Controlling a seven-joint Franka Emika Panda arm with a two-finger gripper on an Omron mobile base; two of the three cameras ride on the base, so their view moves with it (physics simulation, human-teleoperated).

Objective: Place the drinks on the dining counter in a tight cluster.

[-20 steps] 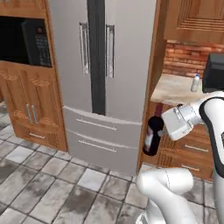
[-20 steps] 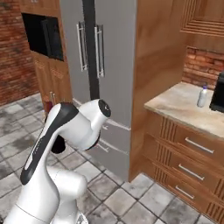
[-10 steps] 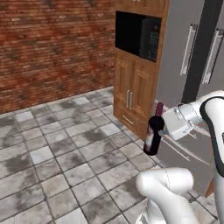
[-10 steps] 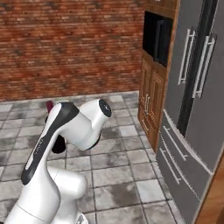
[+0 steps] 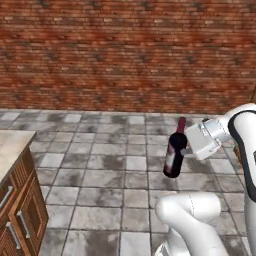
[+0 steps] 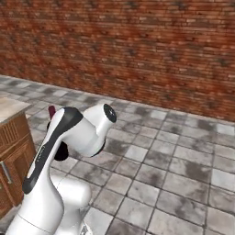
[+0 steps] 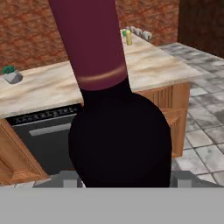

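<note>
One wine bottle (image 5: 175,152) (red neck up, slightly tilted) clamped in the end effector (image 5: 186,150), off the floor.

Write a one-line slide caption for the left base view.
End effector carries the upright wine bottle above the grey tiled floor, brick wall behind.

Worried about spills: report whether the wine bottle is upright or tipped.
Nearly upright: the wine bottle hangs in the gripper, red neck up, leaning slightly.
</note>
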